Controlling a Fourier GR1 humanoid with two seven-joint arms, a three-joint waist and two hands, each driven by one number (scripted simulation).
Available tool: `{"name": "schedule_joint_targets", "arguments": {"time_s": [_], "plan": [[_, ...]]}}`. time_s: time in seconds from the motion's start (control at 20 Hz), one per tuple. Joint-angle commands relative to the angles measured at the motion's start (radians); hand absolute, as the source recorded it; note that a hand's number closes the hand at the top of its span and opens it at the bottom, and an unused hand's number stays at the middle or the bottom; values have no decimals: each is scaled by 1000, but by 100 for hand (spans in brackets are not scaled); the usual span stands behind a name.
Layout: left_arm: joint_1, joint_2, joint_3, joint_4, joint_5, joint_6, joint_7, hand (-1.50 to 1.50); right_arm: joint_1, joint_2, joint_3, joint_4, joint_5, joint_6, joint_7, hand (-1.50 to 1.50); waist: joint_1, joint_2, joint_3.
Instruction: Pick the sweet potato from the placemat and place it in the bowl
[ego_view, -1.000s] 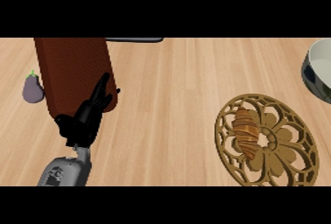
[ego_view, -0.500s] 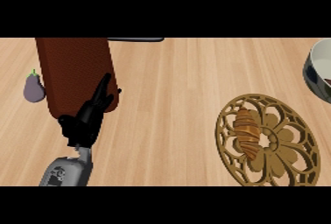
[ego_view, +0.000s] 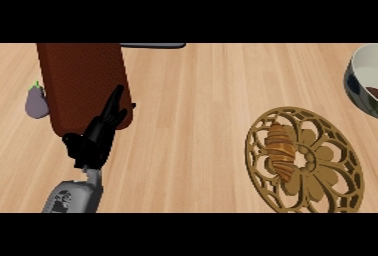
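An orange-brown, ridged sweet potato (ego_view: 280, 152) lies on the left part of a round golden openwork placemat (ego_view: 328, 197) at the lower right. The bowl (ego_view: 359, 75), dark outside with a light grey inside, is cut off by the right edge at the upper right. My left hand (ego_view: 92, 142) comes in from the lower left, open, with straight fingers (ego_view: 114, 107) pointing up over the lower right corner of a dark red-brown mat (ego_view: 81, 80). It is far to the left of the sweet potato and holds nothing. The right hand does not show.
A purple eggplant (ego_view: 35, 101) lies on the wooden counter (ego_view: 199, 110) just left of the red-brown mat. A thin grey object (ego_view: 151, 45) shows at the top edge. Bare wood stretches between the left hand and the golden placemat.
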Motion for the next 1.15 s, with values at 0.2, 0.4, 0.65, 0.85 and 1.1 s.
{"name": "schedule_joint_targets", "arguments": {"time_s": [0.2,0.4,0.65,0.85,1.1], "plan": [[32,-10,0,12,-10,4,-45,0,-1,-72,-102,73,-97,133,46,-150,-1,0,0],[-22,-21,3,-36,-4,27,52,0,32,-145,-145,99,-145,299,62,-150,-12,-4,1],[0,-31,-13,4,-34,35,5,0,116,-163,-160,91,-160,383,-16,-150,-10,4,4],[8,-14,-9,-42,-26,23,39,0,199,-165,-151,66,-155,454,-71,-150,-12,0,4],[5,13,38,-6,11,-10,5,0,220,-190,-162,42,-173,509,-52,-150,-16,-2,3]]}}
